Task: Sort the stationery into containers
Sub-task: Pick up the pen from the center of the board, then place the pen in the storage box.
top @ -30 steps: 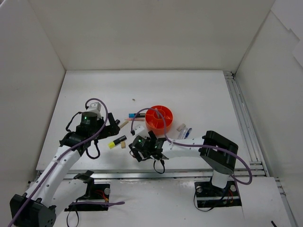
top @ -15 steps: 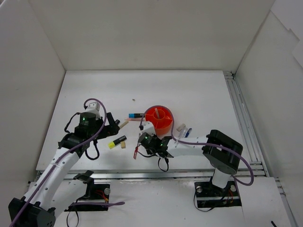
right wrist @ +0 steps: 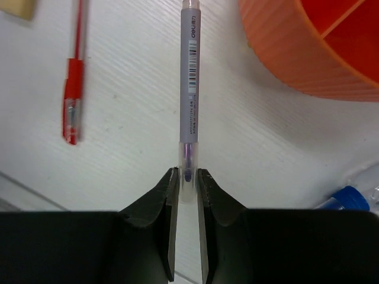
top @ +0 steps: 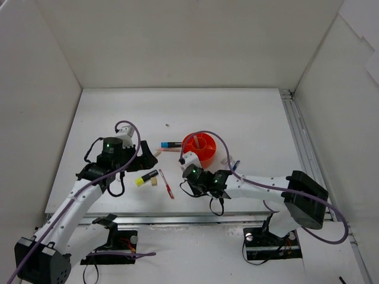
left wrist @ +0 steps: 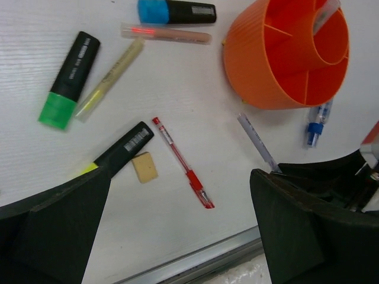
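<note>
My right gripper (right wrist: 188, 177) is shut on the clear tip end of a grey pen (right wrist: 189, 77), whose barrel points away from me just left of the orange tub (right wrist: 296, 53). From above, the right gripper (top: 190, 168) sits at the tub's (top: 204, 137) near-left side. A red pen (right wrist: 73, 89) lies loose to the left. My left gripper (left wrist: 177, 183) hangs open beyond and to the left of the red pen (left wrist: 180, 161), holding nothing. Around it lie a yellow highlighter (left wrist: 121, 151), a tan eraser (left wrist: 145, 167), a green highlighter (left wrist: 68, 80), a blue highlighter (left wrist: 174, 12) and a pink pen (left wrist: 169, 34).
A blue-white marker (left wrist: 317, 121) lies right of the tub, and a pale yellow pen (left wrist: 112, 77) lies beside the green highlighter. One item stands in the tub's central ring (left wrist: 325, 15). A metal rail (top: 177, 204) runs along the table's near edge, and white walls enclose the other sides.
My right gripper moved right and closed on the grey pen. The left gripper shifted slightly right and stayed open.
</note>
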